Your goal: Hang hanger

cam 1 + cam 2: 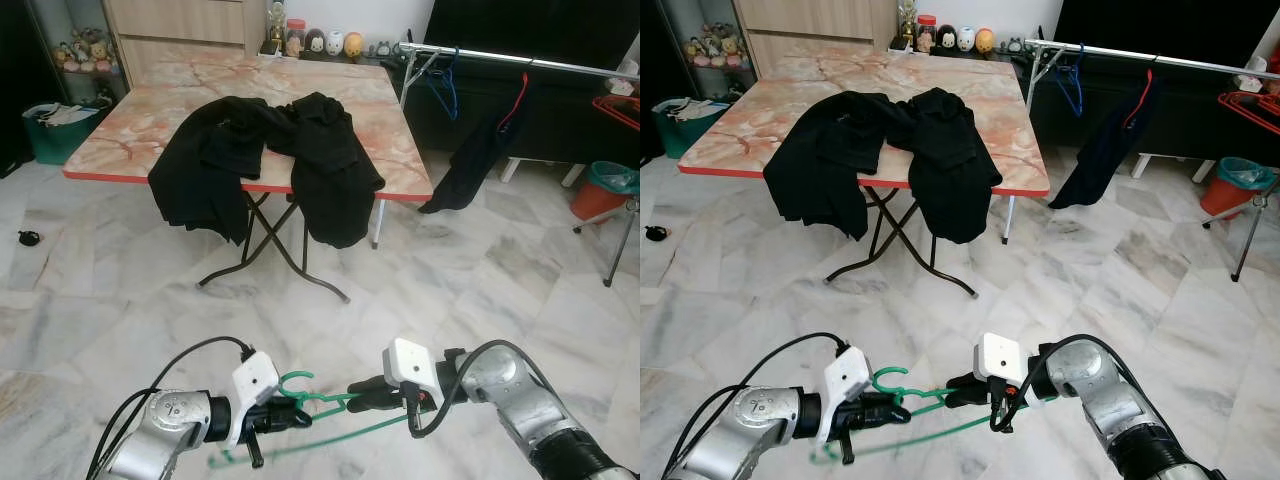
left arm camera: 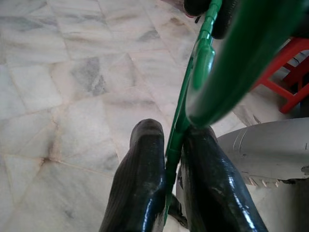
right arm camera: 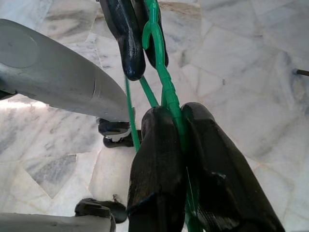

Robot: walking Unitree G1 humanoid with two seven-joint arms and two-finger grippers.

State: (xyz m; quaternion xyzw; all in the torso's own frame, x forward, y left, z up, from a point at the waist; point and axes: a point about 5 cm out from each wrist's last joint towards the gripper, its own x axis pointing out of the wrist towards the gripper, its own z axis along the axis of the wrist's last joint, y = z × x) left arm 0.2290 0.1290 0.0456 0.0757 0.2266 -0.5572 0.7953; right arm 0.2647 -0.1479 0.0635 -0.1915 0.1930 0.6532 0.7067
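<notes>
Two grippers share one thin green plastic hanger (image 1: 318, 402) high over the pale marble floor (image 1: 480, 290): the left gripper (image 1: 290, 415) is clenched on the wire near the hook, and just to its right the right gripper (image 1: 362, 396) is clamped on the same green frame, fingertips facing each other. Beyond them stands a marble-patterned folding table (image 1: 200, 90) draped with black garments (image 1: 270, 160), and to its right a metal clothes rail (image 1: 520, 60) carries a blue hanger (image 1: 443, 85) and a dark garment (image 1: 470, 160).

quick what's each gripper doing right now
left gripper: closed on the green hanger
right gripper: closed on the same hanger
</notes>
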